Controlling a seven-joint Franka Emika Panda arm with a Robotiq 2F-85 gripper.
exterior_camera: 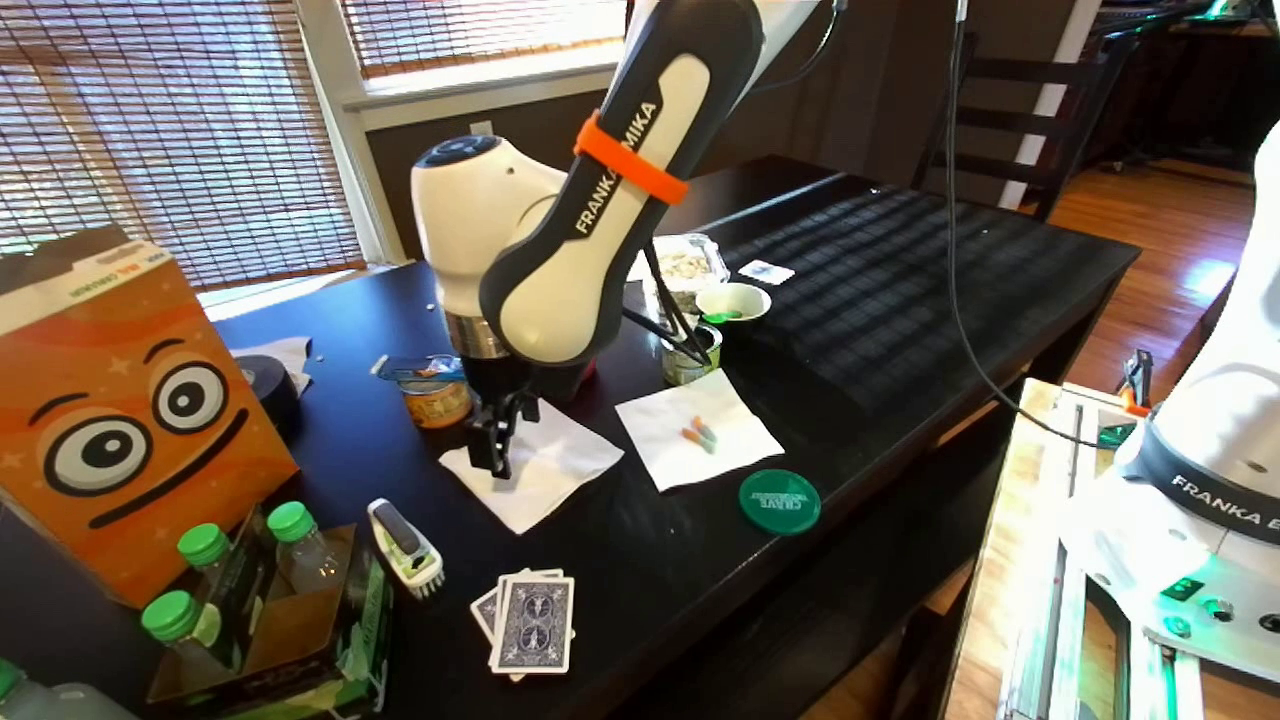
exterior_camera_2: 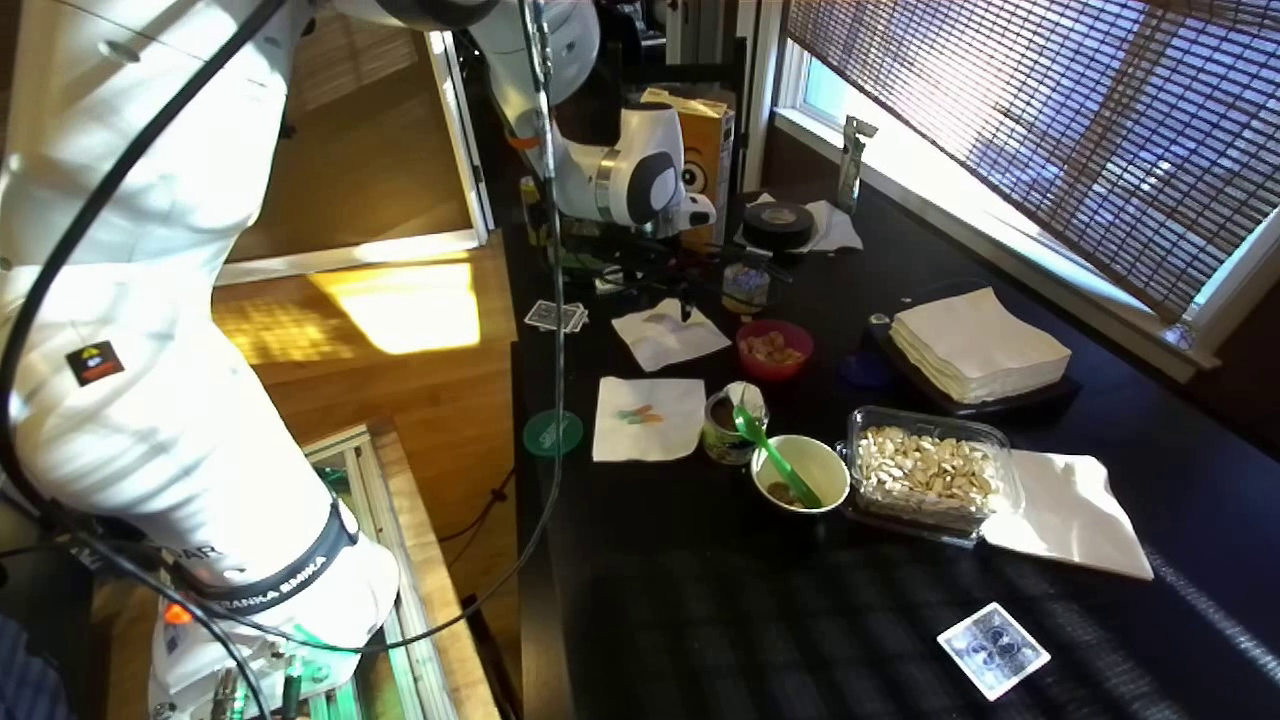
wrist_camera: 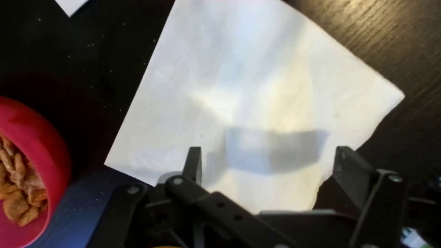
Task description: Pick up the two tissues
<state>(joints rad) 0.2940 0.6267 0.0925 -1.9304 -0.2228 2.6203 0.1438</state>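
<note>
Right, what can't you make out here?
Wrist view: central tissue, lower edge partly behind the hand.
Wrist view: upper-left tissue, mostly cut off by the top edge.
Wrist view: red bowl, cut off by the left edge.
In an exterior view: fine print on the green lid, too small.

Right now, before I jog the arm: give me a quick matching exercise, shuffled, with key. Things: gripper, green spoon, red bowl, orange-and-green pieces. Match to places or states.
Things:
1. Gripper
2. Green spoon
3. Red bowl
4. Orange-and-green pieces

Places or states:
A. Holding brown lumps
B. Lying on the flatter tissue
C. Open, over the creased tissue
D. In the pale bowl

Pairs: 1-C, 2-D, 3-A, 4-B
</note>
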